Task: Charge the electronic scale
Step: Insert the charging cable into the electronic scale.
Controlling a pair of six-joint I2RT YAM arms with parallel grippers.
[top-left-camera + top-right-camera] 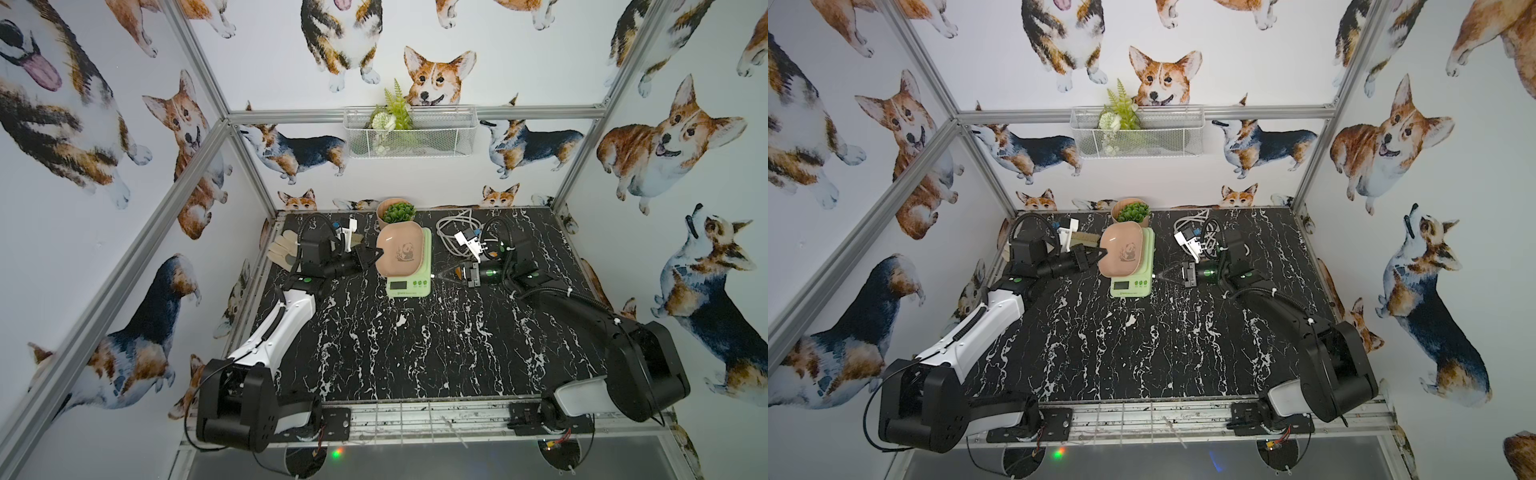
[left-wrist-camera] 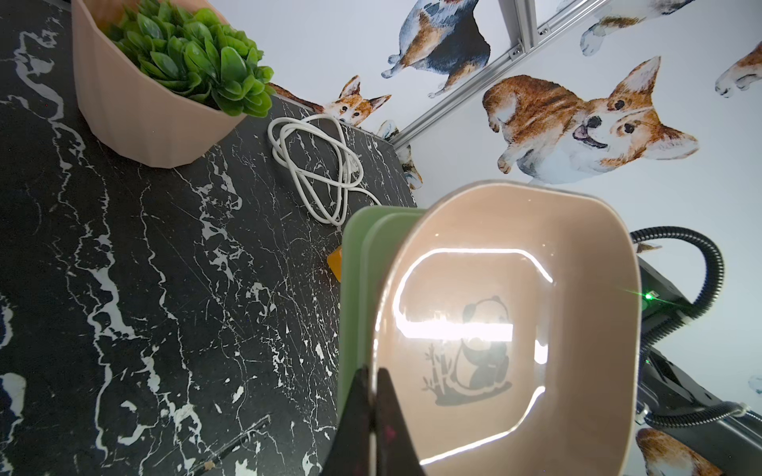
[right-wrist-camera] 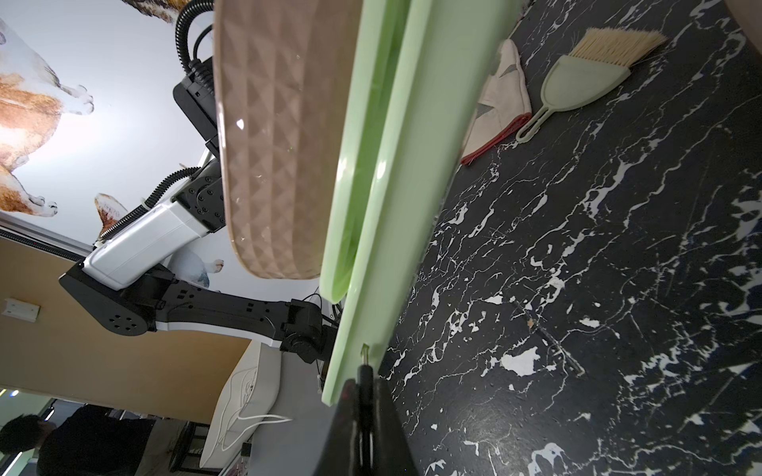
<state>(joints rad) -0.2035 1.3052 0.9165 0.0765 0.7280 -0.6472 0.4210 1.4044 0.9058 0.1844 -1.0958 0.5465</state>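
Left gripper (image 2: 373,373) clamping dish (image 2: 515,288) rim, right gripper (image 3: 365,385) holding plug (image 3: 365,368) at scale (image 3: 396,165) side

Left arm (image 1: 286,320), right arm (image 1: 582,309): jaws clamped.

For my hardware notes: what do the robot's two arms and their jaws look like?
Both have bulky black joints. The left arm has a long white link; the right arm is mostly black, white near its base. Ribbed black hoses loop at each wrist. The jaws are black and tapered.

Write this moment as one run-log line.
left gripper: shut on dish rim | right gripper: shut on plug | plug: tip at side of electronic scale
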